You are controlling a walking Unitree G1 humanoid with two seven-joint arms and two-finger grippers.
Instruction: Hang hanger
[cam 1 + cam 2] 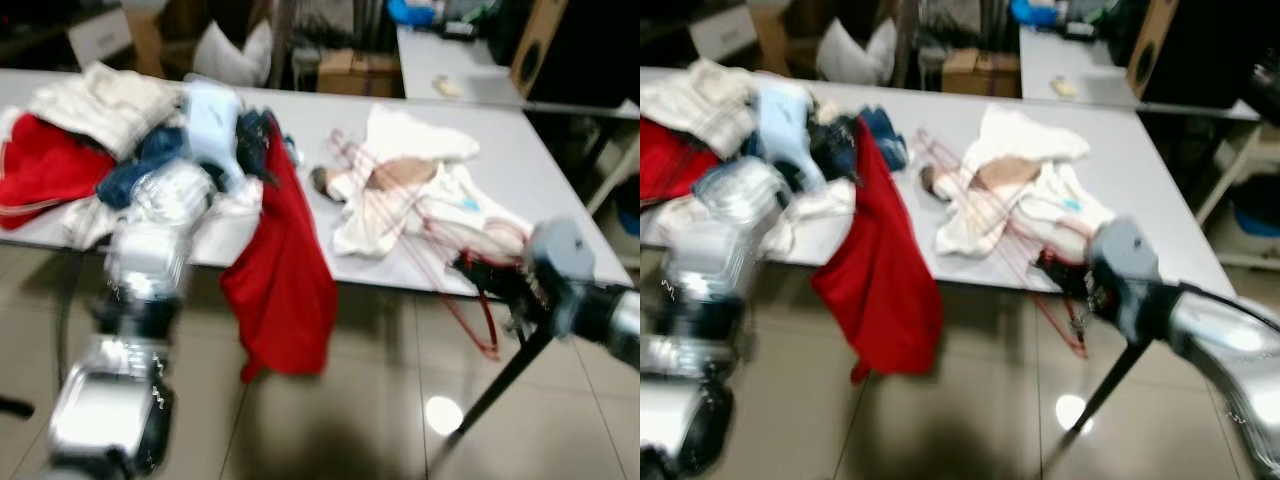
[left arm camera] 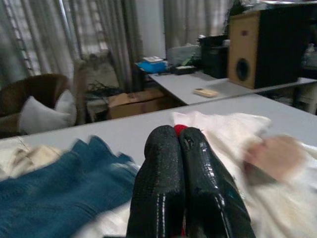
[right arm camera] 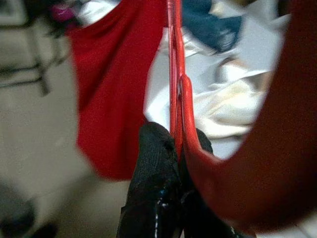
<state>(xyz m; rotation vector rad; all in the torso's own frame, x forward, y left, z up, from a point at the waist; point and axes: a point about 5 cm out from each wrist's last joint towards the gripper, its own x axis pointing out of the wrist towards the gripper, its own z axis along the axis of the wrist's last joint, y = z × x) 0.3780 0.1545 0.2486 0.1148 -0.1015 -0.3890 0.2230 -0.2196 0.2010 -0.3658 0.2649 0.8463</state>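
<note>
Right wrist view is showing the right gripper clenching the thin red hanger between its fingers, the wire running straight out past the fingertips toward a hanging red garment and a cream cloth on the grey table. From the head camera that gripper is sitting at the table's near edge with the hanger dangling below it, right beside the cream cloth. Left gripper is pressing its fingers together around a bit of something red, with blue fabric to one side.
</note>
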